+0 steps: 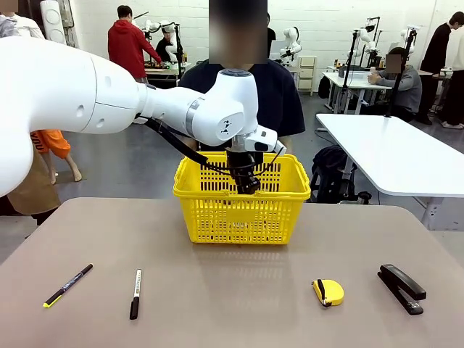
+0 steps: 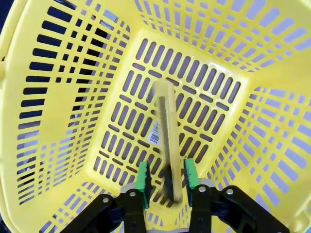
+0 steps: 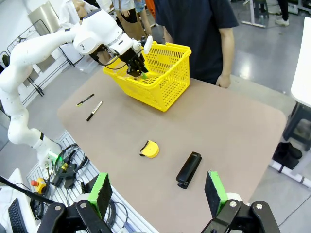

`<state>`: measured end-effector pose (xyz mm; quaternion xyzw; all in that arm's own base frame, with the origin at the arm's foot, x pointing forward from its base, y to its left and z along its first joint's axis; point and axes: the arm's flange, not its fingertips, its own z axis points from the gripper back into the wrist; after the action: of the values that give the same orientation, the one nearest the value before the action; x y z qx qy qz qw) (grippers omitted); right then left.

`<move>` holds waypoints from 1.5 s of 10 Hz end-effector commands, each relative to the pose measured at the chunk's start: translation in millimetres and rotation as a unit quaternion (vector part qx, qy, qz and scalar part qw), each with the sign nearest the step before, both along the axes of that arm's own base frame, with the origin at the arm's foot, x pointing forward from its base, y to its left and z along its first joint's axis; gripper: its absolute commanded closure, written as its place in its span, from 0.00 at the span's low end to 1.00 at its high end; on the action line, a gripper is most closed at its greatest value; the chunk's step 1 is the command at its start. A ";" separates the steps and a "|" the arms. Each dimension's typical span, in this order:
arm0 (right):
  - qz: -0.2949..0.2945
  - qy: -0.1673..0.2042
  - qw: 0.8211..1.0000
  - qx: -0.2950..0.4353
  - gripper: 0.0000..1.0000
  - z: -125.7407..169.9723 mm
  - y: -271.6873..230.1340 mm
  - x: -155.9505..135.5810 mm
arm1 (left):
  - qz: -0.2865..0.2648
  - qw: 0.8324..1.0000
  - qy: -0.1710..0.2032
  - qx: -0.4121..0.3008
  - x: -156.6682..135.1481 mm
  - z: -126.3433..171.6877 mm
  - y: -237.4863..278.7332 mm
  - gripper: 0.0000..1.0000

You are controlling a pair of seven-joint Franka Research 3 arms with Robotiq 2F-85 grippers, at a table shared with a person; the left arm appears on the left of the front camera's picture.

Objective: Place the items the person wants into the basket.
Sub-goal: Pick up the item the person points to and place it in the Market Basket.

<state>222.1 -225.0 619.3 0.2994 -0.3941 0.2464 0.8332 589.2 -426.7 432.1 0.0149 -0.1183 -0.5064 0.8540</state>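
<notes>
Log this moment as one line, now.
left gripper: open, in basket | knife: blurred between fingers | pen, marker: on table | right gripper: open, empty

There is one yellow plastic shopping basket [image 1: 241, 217] with slotted lattice sides, and one yellow-and-black utility knife [image 2: 167, 121] inside it. On the desk [image 1: 239, 322] lie one thin black pen with a yellow-green end [image 1: 68, 285], one black-and-white marker [image 1: 135, 293], one rounded yellow tape measure [image 1: 328, 291] and one long black stapler [image 1: 401, 288]. One person in a black T-shirt [image 1: 283, 98] stands behind.
</notes>
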 end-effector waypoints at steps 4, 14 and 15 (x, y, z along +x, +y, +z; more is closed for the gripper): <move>0.007 -0.013 1.000 0.009 0.00 2.2 -0.2 2.7 | -0.006 1.000 -0.022 0.011 8.2 5.4 -2.6 0.00; 0.007 -0.013 1.000 0.009 0.00 2.2 -0.2 2.7 | 0.199 0.976 -0.049 -0.068 -76.3 138.5 59.2 0.00; 0.007 -0.013 1.000 0.009 0.00 2.2 -0.2 2.7 | 0.205 0.974 -0.057 -0.082 -110.0 153.4 85.4 0.00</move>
<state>222.9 -224.6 619.0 0.2996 -0.3929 0.2467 0.8337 527.6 -382.5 591.5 0.0032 -0.1963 -0.3088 0.9306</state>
